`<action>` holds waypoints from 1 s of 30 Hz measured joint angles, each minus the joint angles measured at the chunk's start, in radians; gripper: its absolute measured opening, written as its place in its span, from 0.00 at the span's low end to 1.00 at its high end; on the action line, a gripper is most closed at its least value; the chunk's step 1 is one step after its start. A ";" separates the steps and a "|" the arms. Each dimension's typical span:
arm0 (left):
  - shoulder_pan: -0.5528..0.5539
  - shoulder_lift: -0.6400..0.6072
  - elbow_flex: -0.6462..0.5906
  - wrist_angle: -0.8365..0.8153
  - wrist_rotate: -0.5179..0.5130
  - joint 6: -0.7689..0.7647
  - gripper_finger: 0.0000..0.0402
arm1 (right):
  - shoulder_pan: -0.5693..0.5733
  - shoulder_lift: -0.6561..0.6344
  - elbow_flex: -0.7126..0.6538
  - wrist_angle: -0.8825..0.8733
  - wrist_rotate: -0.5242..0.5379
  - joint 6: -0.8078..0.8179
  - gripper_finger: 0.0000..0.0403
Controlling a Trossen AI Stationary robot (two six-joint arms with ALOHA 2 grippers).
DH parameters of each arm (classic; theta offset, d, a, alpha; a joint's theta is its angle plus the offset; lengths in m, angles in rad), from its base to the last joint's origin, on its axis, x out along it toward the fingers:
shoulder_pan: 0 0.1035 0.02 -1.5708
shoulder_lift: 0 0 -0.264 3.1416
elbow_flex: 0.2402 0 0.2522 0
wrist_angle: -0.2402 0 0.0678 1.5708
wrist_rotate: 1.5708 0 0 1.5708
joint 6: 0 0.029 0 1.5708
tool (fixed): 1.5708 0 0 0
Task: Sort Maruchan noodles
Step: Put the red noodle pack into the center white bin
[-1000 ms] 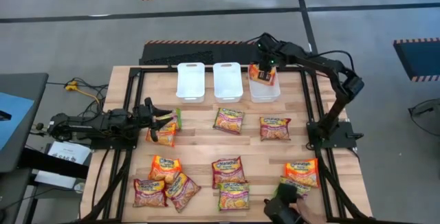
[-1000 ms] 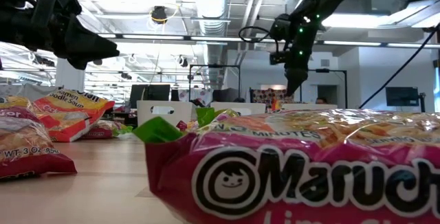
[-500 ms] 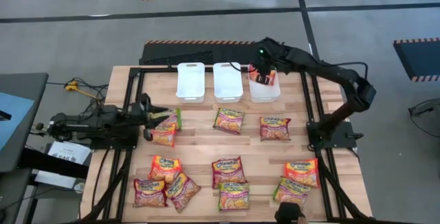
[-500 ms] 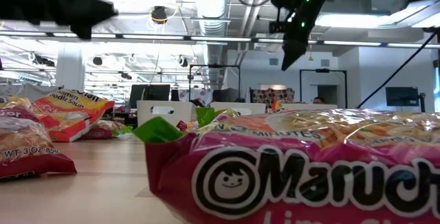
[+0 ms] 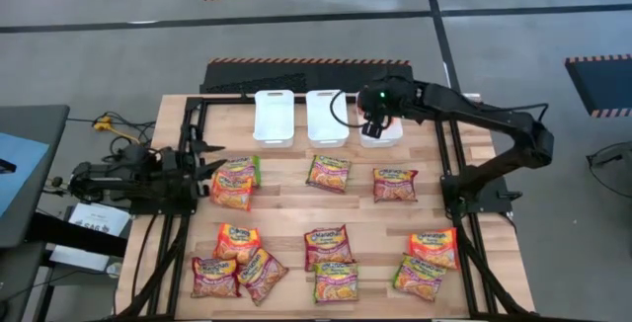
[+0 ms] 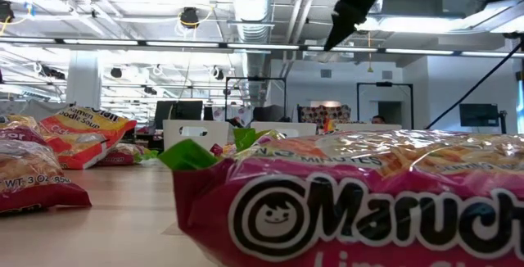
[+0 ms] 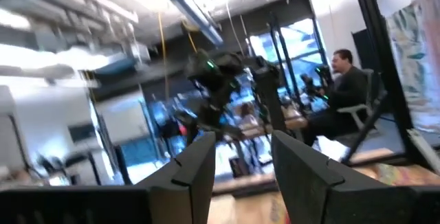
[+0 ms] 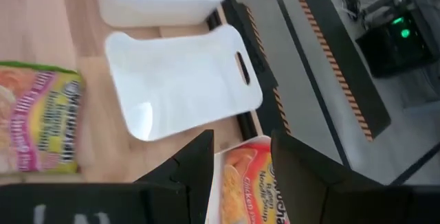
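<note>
Several Maruchan noodle packets lie flat on the wooden table [image 5: 286, 213], such as one at the middle [image 5: 329, 172] and a front row [image 5: 336, 281]. An orange packet [image 8: 244, 183] lies in the right white bin [image 5: 387, 136]. My right gripper [image 5: 372, 122] hangs open high above that bin, and the packet shows between its fingers [image 8: 302, 176] from afar. At the table's left edge my left gripper [image 5: 212, 154] is open and empty, tipped up toward the room [image 7: 240, 141]. Beside it, an orange packet [image 5: 233, 186] rests on a green-trimmed one [image 5: 254, 167].
Two more white bins, middle [image 5: 326, 115] and left [image 5: 275, 115], stand in a row at the far edge. A black frame [image 5: 449, 164] borders the table. One large packet [image 6: 352, 201] lies close before the low camera. A person sits in the room beyond [image 7: 347, 86].
My left gripper has drawn back from the two stacked packets toward the table's left edge, risen and tipped upward. My right gripper has risen above the right bin and its arm has swung; the orange packet stays in the bin.
</note>
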 joint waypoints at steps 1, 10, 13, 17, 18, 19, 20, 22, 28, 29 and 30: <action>0.000 0.000 0.000 0.029 0.004 0.031 0.34 | 0.017 -0.004 0.000 0.000 0.018 0.014 0.42; 0.000 0.000 0.001 0.279 0.069 0.010 0.41 | 0.141 -0.005 0.000 0.000 0.069 0.076 0.42; 0.000 0.000 0.007 0.287 0.038 -0.129 0.41 | 0.179 -0.002 0.000 0.001 0.070 0.077 0.42; 0.000 0.024 0.067 0.132 -0.067 -0.373 0.41 | 0.221 -0.002 0.000 0.011 0.069 0.101 0.42; 0.000 0.037 0.092 0.062 -0.077 -0.430 0.41 | 0.231 -0.002 0.000 0.009 0.069 0.109 0.42; 0.000 0.051 0.121 -0.014 -0.081 -0.491 0.41 | 0.240 -0.002 0.000 0.009 0.069 0.120 0.42; 0.000 0.068 0.153 -0.095 -0.087 -0.547 0.41 | 0.248 -0.002 0.000 0.008 0.070 0.132 0.42; 0.000 0.112 0.217 -0.242 -0.088 -0.647 0.41 | 0.262 -0.002 0.000 0.008 0.069 0.162 0.42; 0.000 0.278 0.370 -0.590 0.004 -0.868 0.41 | 0.297 -0.002 0.000 0.003 0.068 0.267 0.42; 0.000 0.304 0.387 -0.620 0.036 -0.893 0.41 | 0.303 -0.002 0.000 0.000 0.068 0.285 0.42; 0.000 0.328 0.400 -0.643 0.069 -0.911 0.41 | 0.310 -0.002 0.000 -0.004 0.068 0.304 0.42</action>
